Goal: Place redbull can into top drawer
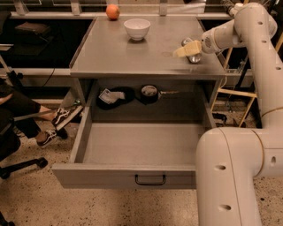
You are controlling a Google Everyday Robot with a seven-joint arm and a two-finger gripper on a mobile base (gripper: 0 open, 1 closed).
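Observation:
The redbull can (193, 57) is a small shiny silver can lying on the grey tabletop near its right edge. My gripper (187, 49) reaches in from the right on the white arm and sits right at the can, covering its middle, so silver shows above and below it. The top drawer (101, 176) is pulled far out below the tabletop. Its grey inside holds dark items at the back, and its black bar handle (150, 179) is at the centre of the front panel.
A white bowl (136, 28) and an orange-red fruit (112, 11) sit at the back of the tabletop. Dark items (116, 96) lie in the back of the drawer. A seated person's legs and shoes (55, 123) are at the left. My arm's large white link (230, 176) fills the lower right.

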